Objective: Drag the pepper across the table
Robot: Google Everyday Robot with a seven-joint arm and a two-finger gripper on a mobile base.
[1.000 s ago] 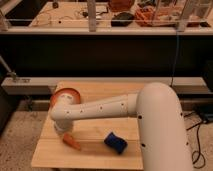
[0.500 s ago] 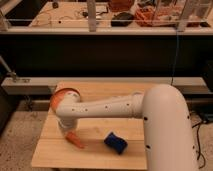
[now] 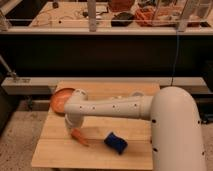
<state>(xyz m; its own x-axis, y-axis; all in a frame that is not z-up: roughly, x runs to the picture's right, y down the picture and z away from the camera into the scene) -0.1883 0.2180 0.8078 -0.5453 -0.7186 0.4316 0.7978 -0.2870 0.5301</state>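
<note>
arm (image 3: 115,107) bent low over table (image 3: 55,152), gripper (image 3: 73,129) apparently touching the pepper (image 3: 81,138).

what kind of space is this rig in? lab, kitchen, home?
Probably a lab or workshop, not a home: a cluttered workbench behind, a cable hanging down, and one small wooden table as test surface. The gripper is low over that table, at the orange pepper.

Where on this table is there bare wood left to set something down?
Bare wood shows on the table at the front-left corner, left of the pepper, and along the front edge by the blue object. The middle is crowded: the gripper sits at the pepper, with the arm stretching across, and the orange plate takes the rear-left.
</note>
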